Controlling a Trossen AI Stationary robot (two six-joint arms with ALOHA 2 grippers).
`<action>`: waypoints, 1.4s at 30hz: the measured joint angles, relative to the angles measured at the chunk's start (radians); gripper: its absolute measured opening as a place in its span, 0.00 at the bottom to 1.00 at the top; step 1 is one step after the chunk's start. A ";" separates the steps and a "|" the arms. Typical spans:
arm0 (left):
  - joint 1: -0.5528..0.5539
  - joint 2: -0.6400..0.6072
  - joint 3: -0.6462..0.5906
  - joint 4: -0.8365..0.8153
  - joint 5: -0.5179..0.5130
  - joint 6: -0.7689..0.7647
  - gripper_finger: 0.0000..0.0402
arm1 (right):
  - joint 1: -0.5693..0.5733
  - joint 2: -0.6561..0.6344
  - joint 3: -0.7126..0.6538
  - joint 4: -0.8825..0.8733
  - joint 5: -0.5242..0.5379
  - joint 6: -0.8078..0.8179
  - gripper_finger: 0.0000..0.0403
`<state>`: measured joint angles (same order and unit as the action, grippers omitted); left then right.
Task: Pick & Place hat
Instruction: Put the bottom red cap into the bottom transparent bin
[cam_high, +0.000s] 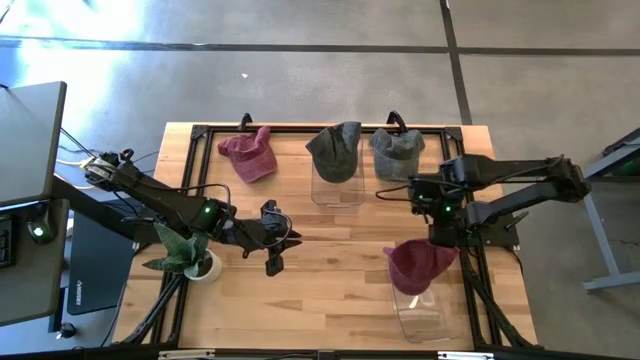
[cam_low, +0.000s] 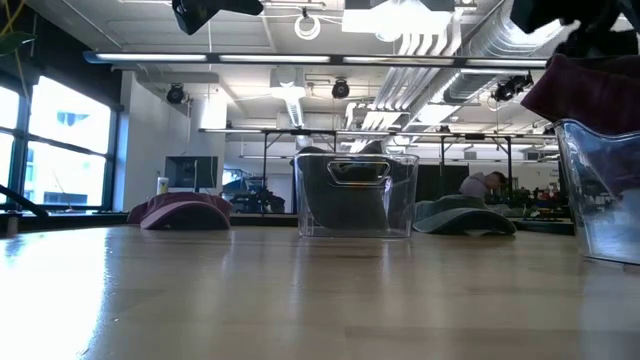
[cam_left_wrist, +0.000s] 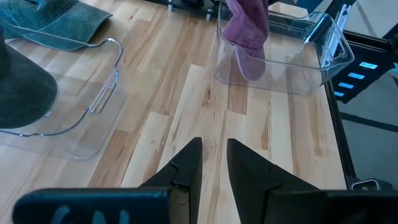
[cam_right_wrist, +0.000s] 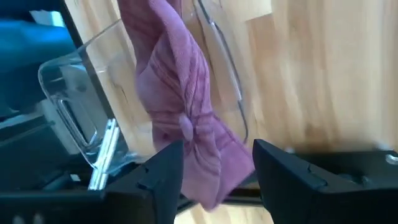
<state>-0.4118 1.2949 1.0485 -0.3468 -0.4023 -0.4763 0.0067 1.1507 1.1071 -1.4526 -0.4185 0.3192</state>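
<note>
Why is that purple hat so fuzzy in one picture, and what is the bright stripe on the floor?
In the right wrist view the camera is moving, so the maroon hat blurs. In the high view a pale streak of light crosses the floor beyond the table. In the low view, ceiling lights glare and the clear bin shows reflections.

A maroon hat (cam_right_wrist: 180, 118), crumpled and limp, lies below the right fingers (cam_right_wrist: 163, 171), draped over a clear bin's (cam_right_wrist: 68, 99) rim
</note>
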 joint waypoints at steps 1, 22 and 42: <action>0.000 0.000 0.000 0.000 0.000 0.000 0.18 | 0.000 -0.004 -0.030 0.017 -0.023 0.007 0.48; 0.000 0.000 0.000 0.000 0.017 -0.029 0.18 | 0.001 -0.013 -0.178 0.386 -0.524 -0.011 0.04; 0.000 0.000 0.000 0.000 0.008 -0.027 0.18 | -0.029 -0.013 -0.258 0.478 -0.285 0.037 0.27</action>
<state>-0.4118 1.2950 1.0481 -0.3466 -0.3943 -0.5030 -0.0224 1.1374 0.8494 -0.9749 -0.7037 0.3565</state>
